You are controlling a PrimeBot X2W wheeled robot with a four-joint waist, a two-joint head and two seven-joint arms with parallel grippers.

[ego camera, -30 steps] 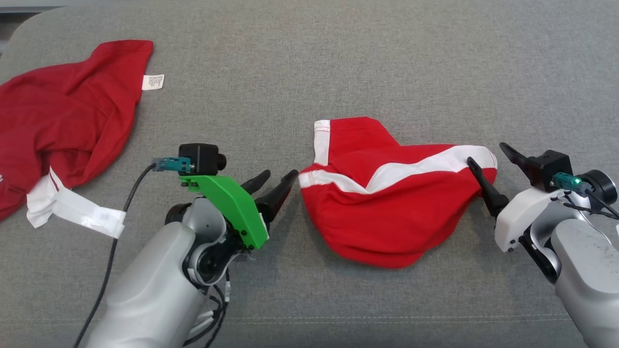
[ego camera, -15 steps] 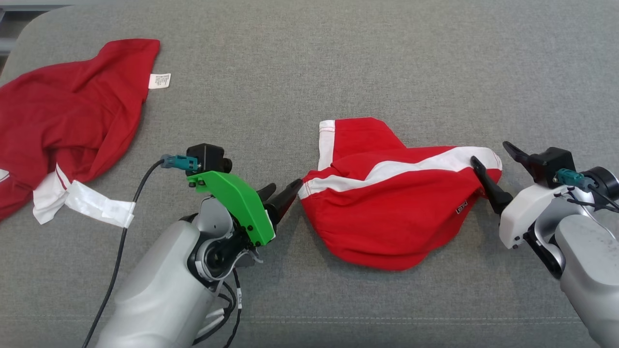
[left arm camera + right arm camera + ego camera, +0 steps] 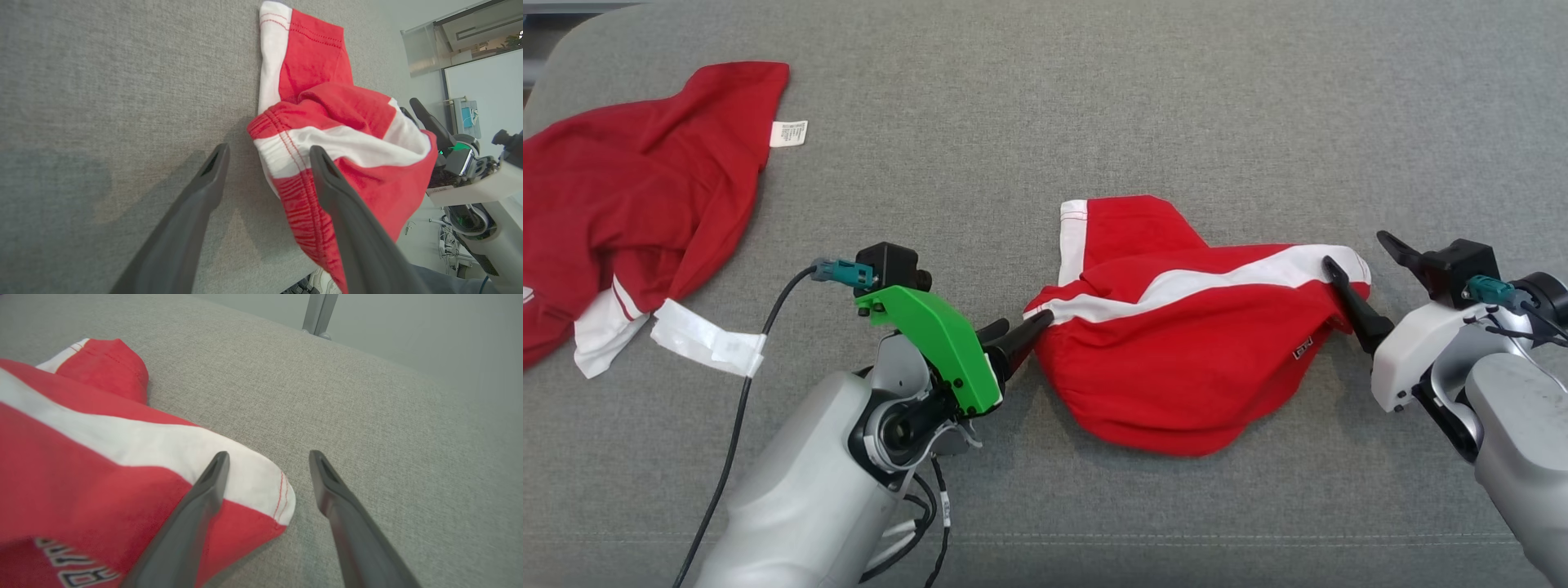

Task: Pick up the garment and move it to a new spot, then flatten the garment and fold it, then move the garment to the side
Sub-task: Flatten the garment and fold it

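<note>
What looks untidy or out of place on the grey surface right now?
The red and white garment in the middle lies bunched, with one part folded over itself, not flat. A second, darker red garment is crumpled at the far left, its white label turned outward. Nothing looks torn or spilled.

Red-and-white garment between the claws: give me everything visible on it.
The garment is bright red knit-looking cloth with white bands, red stitching, a gathered ribbed edge at its left end and black-and-white lettering near its right. It lies crumpled on the grey cushion, a white-edged flap pointing away from the robot. The open left claw and open right claw each have one finger over an end corner, one over cushion; neither grips it.
</note>
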